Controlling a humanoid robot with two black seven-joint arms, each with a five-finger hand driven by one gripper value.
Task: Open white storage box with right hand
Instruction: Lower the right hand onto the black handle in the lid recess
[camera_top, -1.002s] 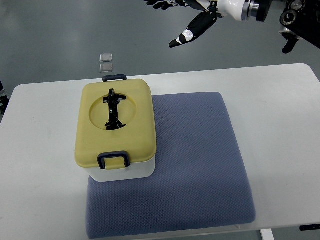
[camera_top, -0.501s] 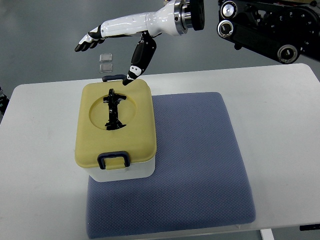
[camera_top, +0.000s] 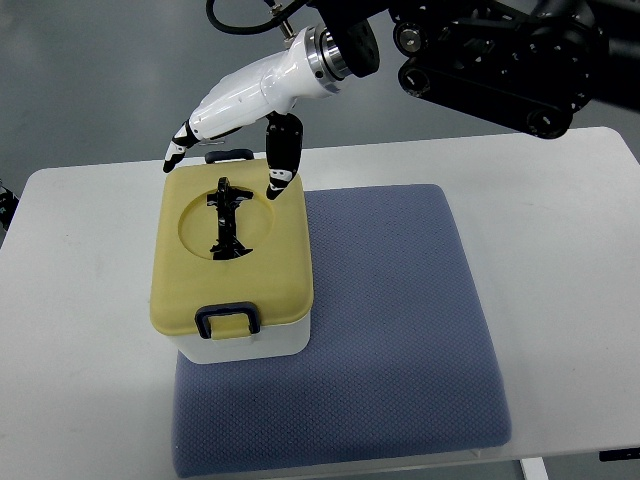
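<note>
- The right hand (camera_top: 232, 128) hangs over the far end of the storage box (camera_top: 232, 262), fingers spread and holding nothing, thumb pointing down at the yellow lid (camera_top: 270, 262).
- The lid is on; a black handle (camera_top: 227, 218) lies in its round recess, with dark latches (camera_top: 228, 319) at both ends.
- The box sits on the left part of a blue-grey mat (camera_top: 400, 330) on a white table (camera_top: 560, 250).

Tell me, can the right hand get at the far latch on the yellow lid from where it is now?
Probably yes. The right hand hovers over the far latch, fingers spread, and nothing lies between them on the yellow lid.
</note>
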